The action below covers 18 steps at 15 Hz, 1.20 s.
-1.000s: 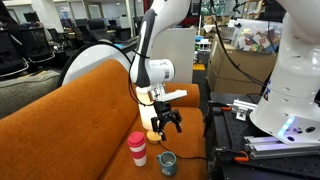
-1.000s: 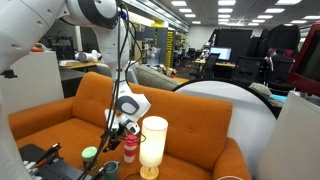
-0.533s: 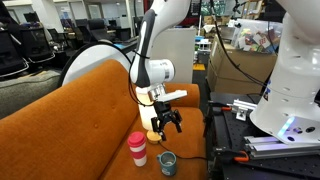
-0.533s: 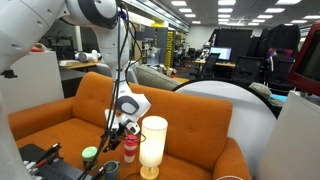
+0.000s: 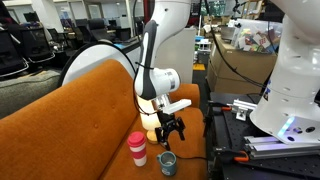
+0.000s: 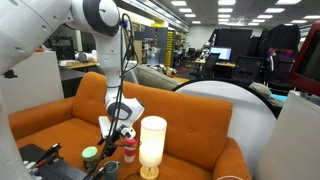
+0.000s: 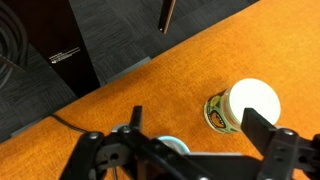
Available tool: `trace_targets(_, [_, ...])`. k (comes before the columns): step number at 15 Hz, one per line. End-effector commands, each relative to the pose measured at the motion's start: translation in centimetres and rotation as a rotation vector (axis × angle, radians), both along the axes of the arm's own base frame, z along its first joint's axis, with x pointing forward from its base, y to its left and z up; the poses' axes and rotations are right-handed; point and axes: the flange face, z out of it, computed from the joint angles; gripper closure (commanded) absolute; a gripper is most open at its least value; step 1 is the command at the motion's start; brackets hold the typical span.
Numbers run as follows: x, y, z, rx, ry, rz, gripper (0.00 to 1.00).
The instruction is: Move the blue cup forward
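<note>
Orange sofa (image 5: 60,112) holds blue cup (image 5: 168,162) beside red tumbler (image 5: 137,148), beneath spread pincer (image 5: 171,135).

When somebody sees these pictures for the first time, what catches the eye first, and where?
The big orange sofa fills the scene, and the robot arm reaches down over its seat. Its gripper hangs open just above the small blue cup, with the red-pink tumbler standing beside the cup. The glowing cream lamp also stands out on the seat in an exterior view.
</note>
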Motion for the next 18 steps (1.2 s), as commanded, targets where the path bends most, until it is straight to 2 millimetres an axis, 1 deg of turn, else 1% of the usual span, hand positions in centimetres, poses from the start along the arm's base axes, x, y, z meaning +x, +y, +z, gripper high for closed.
trace_targets(1, [-0.6, 0.8, -0.5, -0.003, 0.000, 0.005, 0.00])
trace_targets(2, [-1.1, 1.4, -0.8, -0.008, -0.003, 0.010, 0.00])
trace_targets(3, [-1.3, 1.7, -0.8, -0.011, -0.007, 0.014, 0.00])
trace_targets(8, [-1.1, 1.4, -0.7, -0.014, -0.014, 0.008, 0.00])
trace_targets(10, [-0.7, 1.1, -1.4, 0.004, 0.000, -0.002, 0.00])
trace_targets(12, [-0.3, 1.0, -2.3, -0.028, -0.022, -0.015, 0.00])
trace_targets(18, [0.1, 1.9, -4.7, -0.113, -0.105, -0.004, 0.00])
